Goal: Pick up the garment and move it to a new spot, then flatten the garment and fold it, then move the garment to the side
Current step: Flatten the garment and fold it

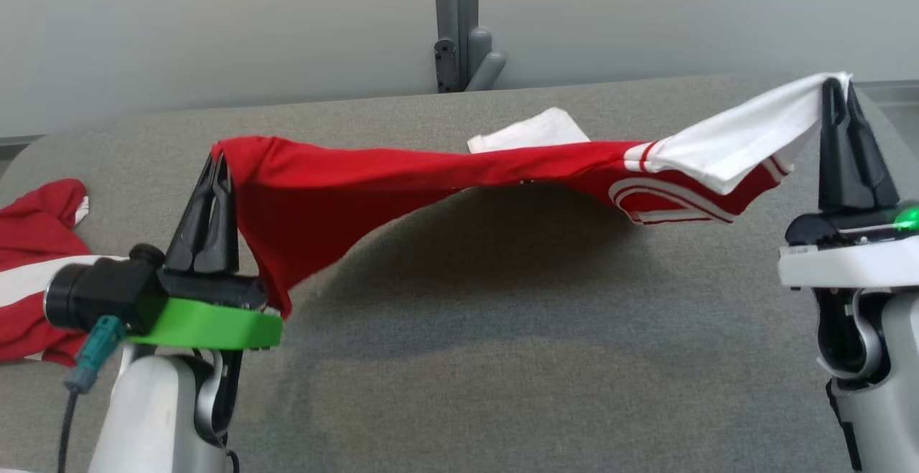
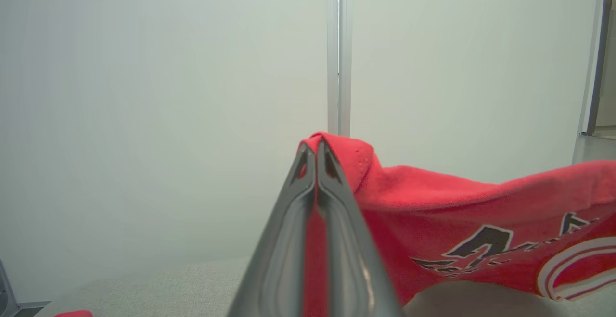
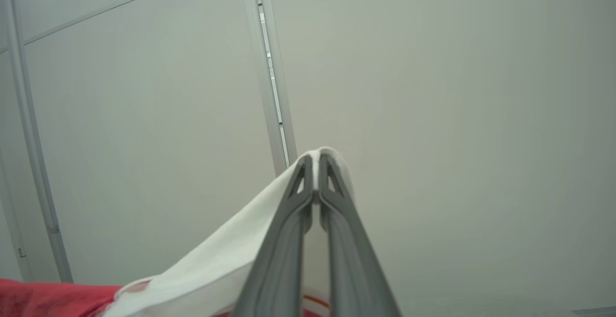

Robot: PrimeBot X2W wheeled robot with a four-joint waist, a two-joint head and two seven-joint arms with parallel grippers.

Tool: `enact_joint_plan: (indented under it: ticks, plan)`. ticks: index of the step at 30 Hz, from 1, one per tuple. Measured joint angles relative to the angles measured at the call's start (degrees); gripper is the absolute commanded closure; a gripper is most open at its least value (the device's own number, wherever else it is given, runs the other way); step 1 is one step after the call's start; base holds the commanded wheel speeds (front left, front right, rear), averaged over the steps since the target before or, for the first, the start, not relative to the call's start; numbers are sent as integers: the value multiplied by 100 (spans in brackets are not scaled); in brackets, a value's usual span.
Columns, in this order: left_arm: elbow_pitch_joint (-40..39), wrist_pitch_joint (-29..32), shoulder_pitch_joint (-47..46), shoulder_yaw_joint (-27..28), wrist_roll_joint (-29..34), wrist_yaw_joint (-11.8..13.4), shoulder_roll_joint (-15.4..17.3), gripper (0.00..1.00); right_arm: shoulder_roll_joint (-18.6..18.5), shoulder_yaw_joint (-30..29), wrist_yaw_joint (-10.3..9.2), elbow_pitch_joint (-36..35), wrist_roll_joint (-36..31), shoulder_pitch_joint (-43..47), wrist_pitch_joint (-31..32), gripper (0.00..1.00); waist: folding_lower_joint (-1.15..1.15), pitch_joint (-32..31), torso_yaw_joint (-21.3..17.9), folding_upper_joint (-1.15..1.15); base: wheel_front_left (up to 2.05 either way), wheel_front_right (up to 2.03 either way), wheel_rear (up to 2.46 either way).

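Observation:
The garment (image 1: 402, 186) is a red shirt with white sleeves and striped trim, stretched in the air above the grey table (image 1: 502, 329) between my two grippers. My left gripper (image 1: 217, 164) is shut on its red end at the left; in the left wrist view that gripper (image 2: 316, 146) pinches the red cloth (image 2: 433, 211), which carries dark lettering. My right gripper (image 1: 838, 89) is shut on a white sleeve at the far right; the right wrist view shows that gripper (image 3: 317, 160) with white cloth (image 3: 216, 269) draped over its tips. The other white sleeve (image 1: 528, 132) touches the table behind.
A second red and white garment (image 1: 36, 265) lies bunched at the table's left edge. A grey post with a bracket (image 1: 459, 28) stands behind the table against the pale wall. The stretched shirt throws a shadow on the table's middle.

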Motion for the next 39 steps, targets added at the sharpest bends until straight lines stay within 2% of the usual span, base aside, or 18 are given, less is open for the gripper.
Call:
enact_joint_plan:
  ticks: [6,10,13,15,22,24,26,29,32,36,37,39]
  plan:
    - [-356,3,-826,-385,-800,-13,582,100,-229,-77,0,-498,197,-684,0,100,0,-160,116,0,0,0,0]
    - [-446,501,-1504,-399,-1486,-13,881,100,-519,-41,0,-552,259,-1161,0,100,0,-123,160,0,0,0,0]
    - [-393,866,-1986,-397,-1621,-14,1187,100,-726,112,-1,-363,256,-1502,2,100,0,8,181,0,0,0,0]
    - [-291,1055,-2210,-468,-1637,-13,1279,100,-843,291,-1,-147,255,-1744,24,100,0,146,193,0,0,0,0]
    - [595,1188,-2943,-692,-1745,-13,1196,100,-1068,875,0,678,237,-2811,115,100,0,874,194,0,0,0,0]
    - [1040,1172,-3462,-732,-1794,-13,1081,100,-1080,959,0,1113,214,-3403,171,100,0,1131,187,0,0,0,0]
    - [1484,1140,-4134,-834,-1669,-14,1111,100,-1122,922,0,1621,89,-4131,202,100,0,1399,173,0,0,0,0]
    - [2046,800,-5270,-715,-1691,-14,1011,100,-1236,734,1,2199,-276,-5291,156,100,0,1798,140,0,0,0,0]
    - [2425,381,-6151,-714,-1729,-14,880,100,-1243,591,0,2476,-544,-6137,53,100,0,2154,94,0,0,0,0]
    - [2853,220,-6347,-694,-2158,-14,725,100,-1154,693,0,2591,-557,-6302,13,100,1,2422,31,0,0,0,0]
    - [3206,309,-6143,-668,-2659,-12,638,100,-1080,924,1,2538,-489,-6016,13,100,2,2514,-44,0,0,0,0]
    - [3472,333,-5715,-563,-3273,-12,537,100,-1065,1061,1,2362,-371,-5489,12,100,1,2554,-130,0,0,0,0]
